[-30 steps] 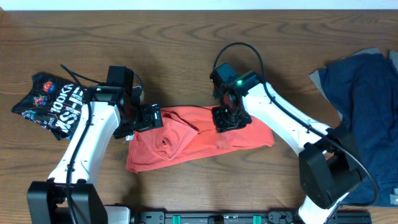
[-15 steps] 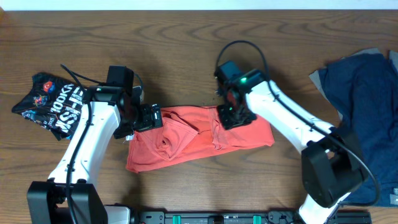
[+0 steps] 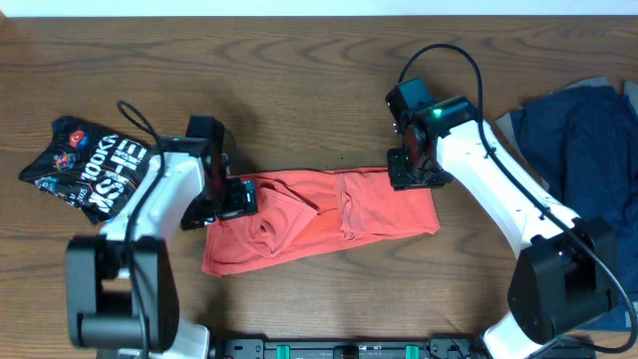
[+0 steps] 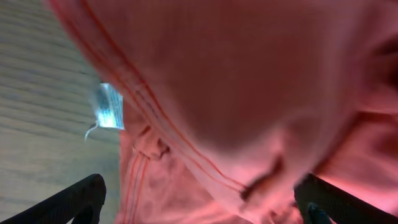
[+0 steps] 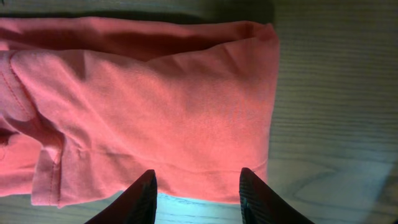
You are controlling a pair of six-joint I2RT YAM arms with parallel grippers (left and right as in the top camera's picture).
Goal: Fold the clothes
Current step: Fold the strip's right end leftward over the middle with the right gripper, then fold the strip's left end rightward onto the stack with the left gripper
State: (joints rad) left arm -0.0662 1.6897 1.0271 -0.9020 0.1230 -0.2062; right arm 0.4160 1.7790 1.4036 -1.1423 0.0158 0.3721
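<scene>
Coral-red T-shirt [image 3: 319, 217]: table centre, part-folded into a rumpled band, needs finishing. Black printed garment [image 3: 85, 168], left edge, and navy garment [image 3: 583, 170], right edge: unfolded heaps. Left gripper [image 4: 200, 202] and right gripper [image 5: 198, 190]: fingers spread over the shirt's ends, holding nothing.

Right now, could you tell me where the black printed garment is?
In the overhead view the black printed garment lies crumpled at far left, beside the left arm, apart from the coral-red T-shirt.
</scene>
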